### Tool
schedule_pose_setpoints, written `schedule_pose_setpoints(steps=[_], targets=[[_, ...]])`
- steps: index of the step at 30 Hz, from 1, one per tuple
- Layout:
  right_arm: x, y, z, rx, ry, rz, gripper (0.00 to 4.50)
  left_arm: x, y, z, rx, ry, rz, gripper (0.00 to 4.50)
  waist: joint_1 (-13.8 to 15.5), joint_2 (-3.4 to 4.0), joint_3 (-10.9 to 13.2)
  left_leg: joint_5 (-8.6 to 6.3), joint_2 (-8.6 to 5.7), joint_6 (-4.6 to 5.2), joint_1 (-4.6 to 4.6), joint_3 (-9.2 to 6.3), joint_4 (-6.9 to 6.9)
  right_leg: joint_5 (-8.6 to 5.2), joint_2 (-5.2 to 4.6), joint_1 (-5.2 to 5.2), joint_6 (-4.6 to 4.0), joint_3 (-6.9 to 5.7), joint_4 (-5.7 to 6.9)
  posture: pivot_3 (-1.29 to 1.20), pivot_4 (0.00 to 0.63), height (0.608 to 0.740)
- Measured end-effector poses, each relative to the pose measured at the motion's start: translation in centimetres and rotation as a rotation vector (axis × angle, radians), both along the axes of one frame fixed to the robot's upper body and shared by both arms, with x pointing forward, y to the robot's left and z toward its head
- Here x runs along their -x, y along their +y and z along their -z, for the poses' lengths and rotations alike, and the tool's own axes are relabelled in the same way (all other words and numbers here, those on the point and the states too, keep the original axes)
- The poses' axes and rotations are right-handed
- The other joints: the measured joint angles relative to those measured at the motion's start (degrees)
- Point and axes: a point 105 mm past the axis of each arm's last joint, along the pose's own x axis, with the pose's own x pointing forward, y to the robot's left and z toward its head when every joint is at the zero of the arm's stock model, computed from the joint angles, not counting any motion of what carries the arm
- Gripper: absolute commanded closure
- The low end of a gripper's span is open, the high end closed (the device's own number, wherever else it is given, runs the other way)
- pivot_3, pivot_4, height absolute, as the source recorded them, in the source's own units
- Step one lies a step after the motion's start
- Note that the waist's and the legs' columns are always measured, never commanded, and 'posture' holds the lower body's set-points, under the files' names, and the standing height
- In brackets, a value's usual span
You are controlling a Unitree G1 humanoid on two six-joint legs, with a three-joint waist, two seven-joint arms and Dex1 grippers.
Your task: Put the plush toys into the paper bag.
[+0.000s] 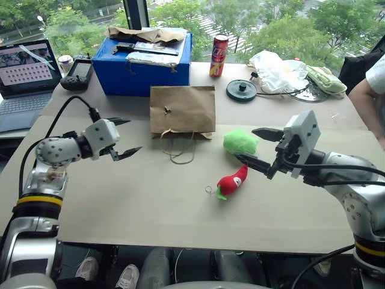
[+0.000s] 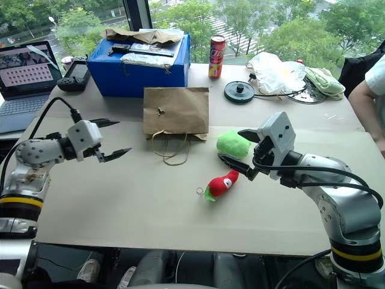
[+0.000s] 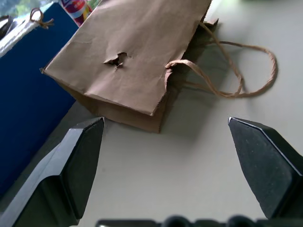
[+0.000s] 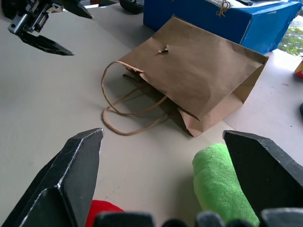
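Observation:
The brown paper bag lies flat on the table, its twine handles towards me and its mouth only slightly agape. The green plush toy rests just right of the bag. The red chili plush toy lies nearer me, keyring to its left. My right gripper is open and hovers just above and beside the green toy, which shows by one finger in the right wrist view. My left gripper is open and empty, left of the bag, pointing at it.
Behind the bag stands a blue box topped with crumpled paper, with a red can beside it. A laptop and a black handset sit far left. A black disc, a white plastic bag and a person's arm are at the right.

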Motion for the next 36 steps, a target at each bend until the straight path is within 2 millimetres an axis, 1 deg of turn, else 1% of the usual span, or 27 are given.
schedule_pose_setpoints(steps=[3,5,8,10,12,14,15,17,18,21,23,25,26,31,36], targets=[[0.2,0.4,0.0,-0.010,-0.004,0.016,0.01,-1.3,-1.8,1.2,-0.125,-0.075,0.056,0.00,-0.1,0.00,0.0,-0.18,0.01,0.30,-0.07,-0.04,0.15,0.03,-0.03,-0.01,0.06,0.05,-0.01,0.00,0.150,0.739],[0.4,0.4,0.0,-0.024,-0.006,0.039,0.01,-2.3,-3.5,2.1,-0.166,-0.106,0.081,0.00,-0.3,0.00,0.0,-0.27,0.00,0.45,-0.15,-0.09,0.27,0.05,-0.03,0.01,0.13,0.01,-0.08,0.00,0.150,0.739],[0.7,0.8,-0.4,-0.034,-0.026,0.054,0.01,-3.3,-5.7,2.8,-0.212,-0.152,0.111,0.00,-0.3,0.00,0.0,-0.30,0.03,0.50,-0.21,-0.09,0.30,0.08,-0.02,0.02,0.19,0.00,-0.29,0.00,0.150,0.739],[0.9,0.9,-0.5,-0.035,-0.035,0.067,0.01,-3.7,-6.6,3.0,-0.229,-0.177,0.119,0.00,-0.5,0.00,0.0,-0.31,0.03,0.50,-0.22,-0.08,0.30,0.09,-0.01,0.01,0.21,0.02,-0.32,0.00,0.150,0.739],[0.9,0.8,-0.3,-0.035,-0.029,0.091,0.01,-3.8,-7.0,2.9,-0.228,-0.199,0.125,0.00,-0.5,0.00,0.0,-0.31,0.03,0.50,-0.22,-0.09,0.30,0.08,-0.01,0.01,0.21,0.01,-0.31,0.00,0.150,0.739],[0.8,0.6,-0.1,-0.038,-0.023,0.109,0.00,-3.8,-6.9,2.8,-0.224,-0.207,0.124,0.53,-0.5,0.00,0.0,-0.31,0.03,0.50,-0.21,-0.08,0.30,0.08,-0.01,0.01,0.21,0.01,-0.31,0.00,0.150,0.739],[0.8,0.6,-0.2,-0.040,-0.025,0.117,0.00,-3.8,-6.8,3.0,-0.226,-0.205,0.129,0.69,-0.5,0.00,0.0,-0.31,0.03,0.50,-0.19,-0.08,0.30,0.08,-0.01,0.02,0.21,0.01,-0.29,0.00,0.150,0.739],[0.8,0.6,-0.3,-0.040,-0.035,0.127,0.00,-3.6,-6.6,3.5,-0.235,-0.187,0.129,1.40,-0.5,0.00,0.0,-0.31,0.03,0.50,-0.20,-0.07,0.30,0.08,-0.01,0.03,0.21,0.00,-0.29,0.00,0.150,0.739],[0.8,0.6,-0.3,-0.040,-0.037,0.129,0.00,-3.6,-6.5,3.6,-0.237,-0.180,0.130,1.85,-0.4,0.00,0.0,-0.31,0.02,0.50,-0.20,-0.04,0.31,0.08,-0.01,0.03,0.21,-0.02,-0.29,0.00,0.150,0.739],[0.7,0.5,-0.3,-0.041,-0.039,0.142,0.00,-3.4,-6.5,3.8,-0.236,-0.171,0.141,2.92,-0.4,0.00,0.0,-0.31,0.02,0.50,-0.20,-0.03,0.33,0.09,-0.02,0.05,0.21,-0.03,-0.29,0.00,0.150,0.739],[0.7,0.4,-0.3,-0.041,-0.040,0.148,0.00,-3.4,-6.6,3.7,-0.234,-0.174,0.147,3.74,-0.4,0.00,0.0,-0.31,0.02,0.50,-0.20,-0.04,0.33,0.09,-0.02,0.06,0.21,-0.03,-0.29,0.00,0.150,0.739],[0.7,0.3,-0.3,-0.042,-0.038,0.153,0.00,-3.3,-6.8,3.7,-0.232,-0.176,0.154,4.40,-0.4,0.00,0.0,-0.31,0.02,0.50,-0.20,-0.04,0.33,0.09,-0.02,0.07,0.21,-0.03,-0.29,0.00,0.150,0.739],[0.7,0.3,-0.2,-0.042,-0.037,0.156,0.00,-3.3,-6.9,3.7,-0.230,-0.176,0.157,4.46,-0.4,0.00,0.0,-0.31,0.02,0.50,-0.20,-0.04,0.34,0.09,-0.02,0.07,0.21,-0.03,-0.29,0.00,0.150,0.739],[0.6,0.1,-0.2,-0.043,-0.038,0.171,0.00,-3.5,-7.6,3.1,-0.222,-0.197,0.168,4.46,-0.4,0.00,0.0,-0.31,0.01,0.50,-0.20,-0.04,0.35,0.09,-0.01,0.08,0.21,-0.05,-0.28,0.00,0.150,0.739],[0.6,0.1,-0.1,-0.043,-0.035,0.175,0.00,-3.6,-7.5,3.0,-0.222,-0.196,0.163,4.46,-0.5,0.00,0.0,-0.31,0.02,0.50,-0.18,-0.04,0.35,0.09,0.00,0.08,0.21,-0.04,-0.26,0.00,0.150,0.739]])
